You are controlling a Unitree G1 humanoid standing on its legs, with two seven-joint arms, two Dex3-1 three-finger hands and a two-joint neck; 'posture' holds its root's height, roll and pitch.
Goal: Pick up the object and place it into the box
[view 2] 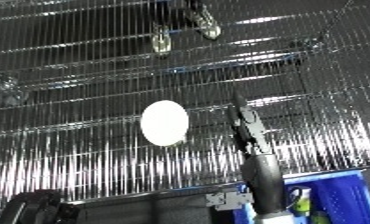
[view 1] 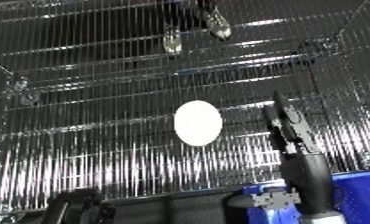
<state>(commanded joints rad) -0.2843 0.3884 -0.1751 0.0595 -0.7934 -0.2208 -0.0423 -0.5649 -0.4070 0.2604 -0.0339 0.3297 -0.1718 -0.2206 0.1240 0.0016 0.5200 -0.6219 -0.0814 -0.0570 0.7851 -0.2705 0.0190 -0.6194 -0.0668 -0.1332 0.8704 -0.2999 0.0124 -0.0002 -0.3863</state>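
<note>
Right hand (view 1: 286,125) straight-fingered beside white object (view 1: 197,123).

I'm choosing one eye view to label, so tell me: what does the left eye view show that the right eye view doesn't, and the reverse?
Only the left eye view shows the blue plastic bin's rim cut off by the view's right edge. Only the right eye view shows something yellow-green in the bin. Both show the white oval object on the wire shelf and the straight-fingered right hand beside it.
</note>
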